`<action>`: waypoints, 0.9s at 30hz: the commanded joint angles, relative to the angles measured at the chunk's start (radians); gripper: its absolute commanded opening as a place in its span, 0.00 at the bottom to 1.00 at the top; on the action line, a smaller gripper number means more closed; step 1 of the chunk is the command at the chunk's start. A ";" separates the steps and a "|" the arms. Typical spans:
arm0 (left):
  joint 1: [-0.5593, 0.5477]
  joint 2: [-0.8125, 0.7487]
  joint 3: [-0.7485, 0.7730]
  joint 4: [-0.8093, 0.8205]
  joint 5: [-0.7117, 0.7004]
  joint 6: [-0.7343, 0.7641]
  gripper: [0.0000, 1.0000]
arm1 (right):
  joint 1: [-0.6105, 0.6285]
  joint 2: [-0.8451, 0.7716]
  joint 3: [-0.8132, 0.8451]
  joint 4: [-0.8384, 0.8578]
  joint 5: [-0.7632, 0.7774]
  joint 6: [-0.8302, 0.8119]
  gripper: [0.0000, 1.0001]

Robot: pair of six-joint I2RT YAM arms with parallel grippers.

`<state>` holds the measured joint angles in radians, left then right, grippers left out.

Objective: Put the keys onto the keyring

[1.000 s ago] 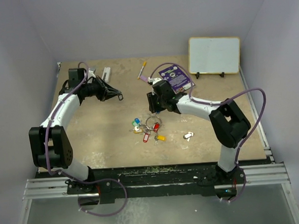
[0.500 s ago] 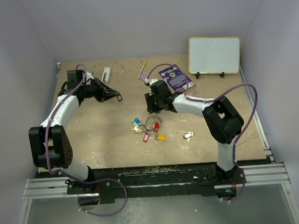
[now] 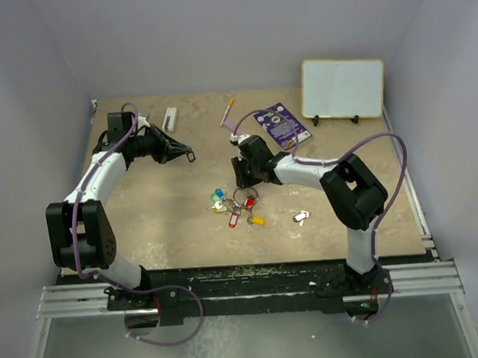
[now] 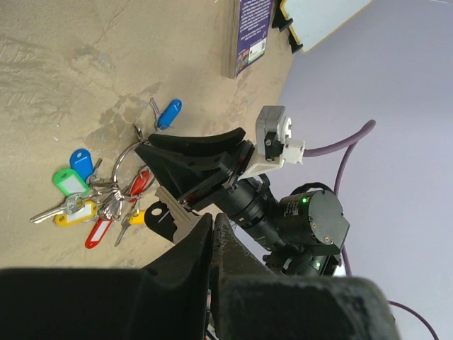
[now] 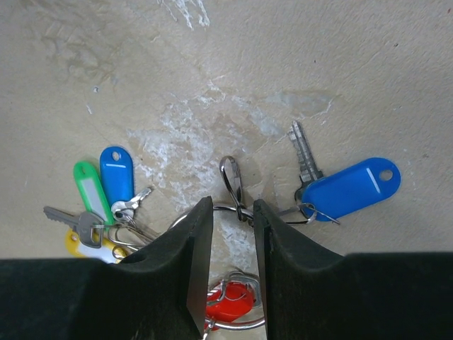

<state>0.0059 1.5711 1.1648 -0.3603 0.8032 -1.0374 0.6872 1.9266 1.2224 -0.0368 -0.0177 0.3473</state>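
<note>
the right tool [image 5: 232,207] hangs low over the bunch on the bench [image 3: 160,208]. its fingers stand a little spread with a narrow gap, and the thin wire of the keyring [image 5: 228,207] runs across that gap. whether either finger touches the wire is hard to tell from the wrist view. the step in hand looks like taking hold of the ring. next, the fingers need to press together on the wire alone, not on the small clasp loop [image 5: 230,177] just ahead of them or the red tag [image 5: 233,301] below.

several keys [image 5: 106,188] with green, blue and yellow tags lie bunched at the ring's left side. a blue-tagged key [image 5: 350,188] lies just beside the ring to the right, seemingly not on it, and a white-tagged key [image 3: 301,217] lies well apart toward the near right. both are probably yet to be threaded.

the left tool [image 3: 185,155] is pressed together, holds a black-tagged key, and is raised well apart at the far left.

a purple card [image 3: 280,125], a pen [image 3: 228,112] and a whiteboard [image 3: 343,88] sit farther back, clear of the work. the crowded tags around the ring are the main hindrance.
</note>
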 commanded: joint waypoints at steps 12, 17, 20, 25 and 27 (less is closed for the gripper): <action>0.008 -0.005 0.007 0.026 0.012 -0.010 0.04 | 0.010 0.037 0.006 0.008 0.045 0.009 0.27; 0.008 -0.006 0.009 0.025 0.018 -0.023 0.04 | 0.009 0.042 -0.003 -0.006 0.039 0.007 0.16; 0.008 -0.004 0.017 0.012 0.022 -0.038 0.04 | 0.010 0.032 -0.024 -0.006 0.038 0.011 0.00; 0.008 0.014 0.048 -0.033 0.030 -0.107 0.04 | 0.023 -0.039 -0.059 -0.004 0.052 0.008 0.00; 0.008 0.022 0.061 -0.036 0.035 -0.148 0.04 | 0.032 -0.097 -0.066 0.001 0.069 0.003 0.00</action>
<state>0.0059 1.5799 1.1679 -0.3870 0.8074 -1.0969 0.6960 1.9320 1.1885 -0.0090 0.0132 0.3561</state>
